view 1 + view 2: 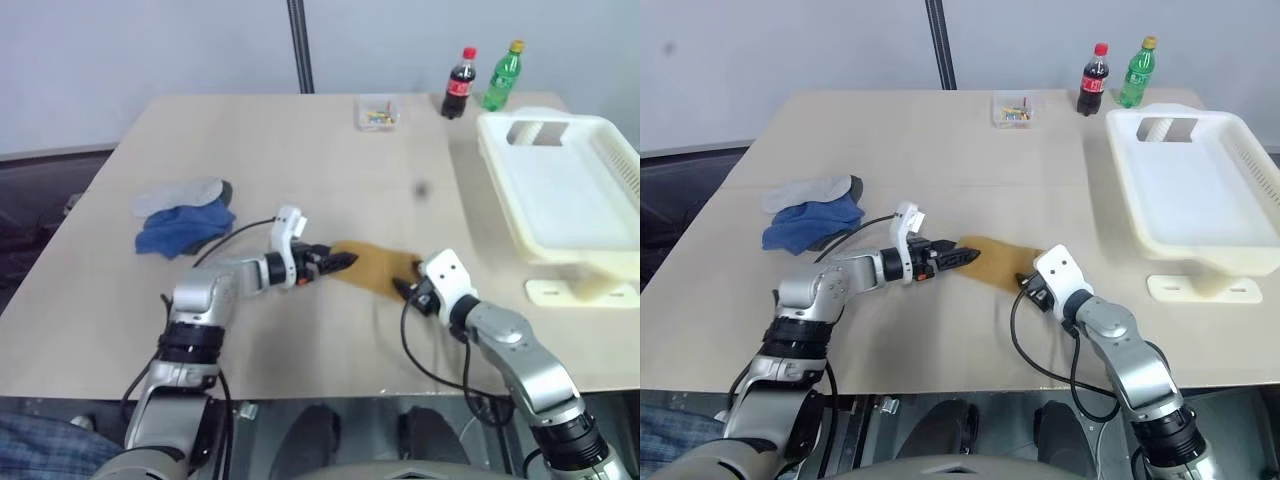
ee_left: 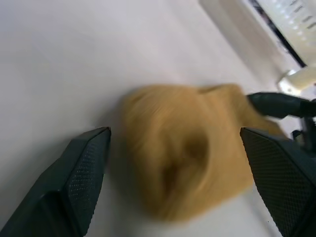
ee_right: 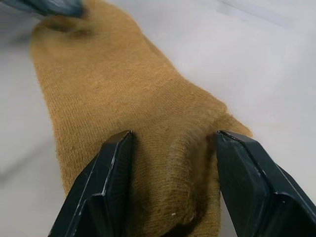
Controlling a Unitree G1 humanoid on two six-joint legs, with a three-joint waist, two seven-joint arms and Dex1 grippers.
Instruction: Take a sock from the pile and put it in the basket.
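Observation:
The mustard sock (image 1: pixel 375 265) lies flat on the table, between my two grippers. My left gripper (image 1: pixel 345 260) is open at the sock's left end, with its fingers spread wide on either side of that end (image 2: pixel 187 168). My right gripper (image 1: pixel 402 290) is at the sock's right end, and its fingers are part open on either side of a raised fold of the fabric (image 3: pixel 168 148). The rest of the pile (image 1: pixel 180 220), a blue sock under a pale grey one, sits far to the left. The cream basket (image 1: pixel 503 185) stands at the right, with nothing in it.
At the table's far edge stand a small clear box of coloured bits (image 1: pixel 377 112), a cola bottle (image 1: pixel 458 85) and a green bottle (image 1: pixel 502 77). A black pole (image 1: pixel 300 45) rises behind the table. Bare tabletop lies between the sock and the basket.

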